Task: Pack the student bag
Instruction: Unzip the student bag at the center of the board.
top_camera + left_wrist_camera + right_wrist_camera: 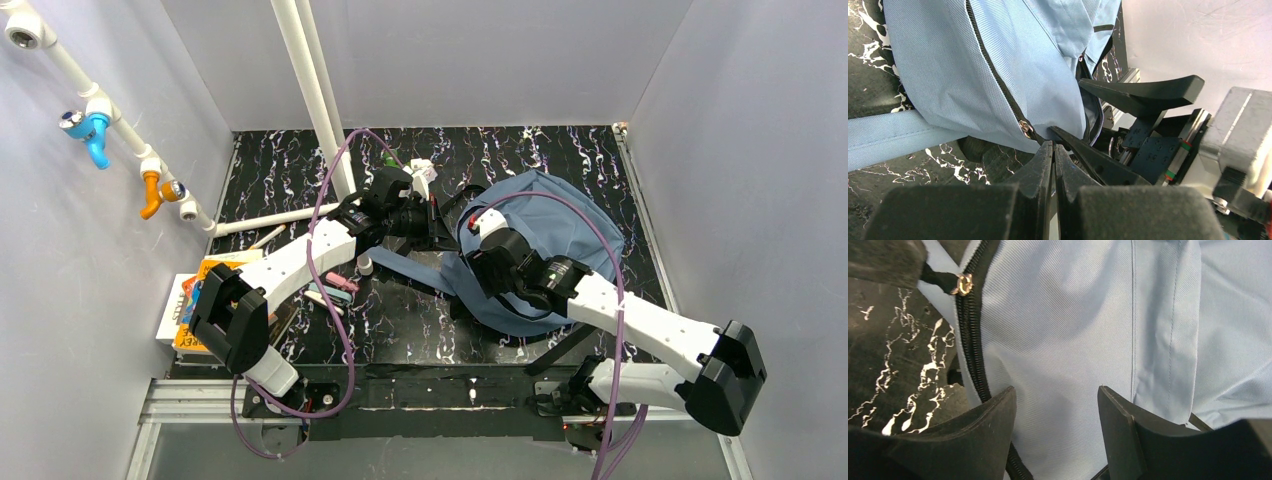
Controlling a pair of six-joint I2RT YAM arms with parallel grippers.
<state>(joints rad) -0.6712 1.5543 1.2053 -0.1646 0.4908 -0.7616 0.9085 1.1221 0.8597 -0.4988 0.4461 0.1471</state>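
Observation:
The student bag (555,225) is slate-blue fabric and lies flat right of the table's centre, with a blue strap (420,272) trailing left. Its black zip (993,70) ends in a brass zip pull (1024,128) with a short black tab. My left gripper (1053,146) is shut, its tips pinching that tab at the bag's left edge (440,222). My right gripper (1055,400) stands open just above the bag's fabric (1058,330), beside the zip (970,355), with nothing between its fingers. Both its black fingers (1148,92) show in the left wrist view.
White pipes (315,90) cross the back left, with blue (92,130) and orange (152,195) valves on the left wall. A stack of books (190,300) lies at the left edge. Pens (335,287) lie near the left arm.

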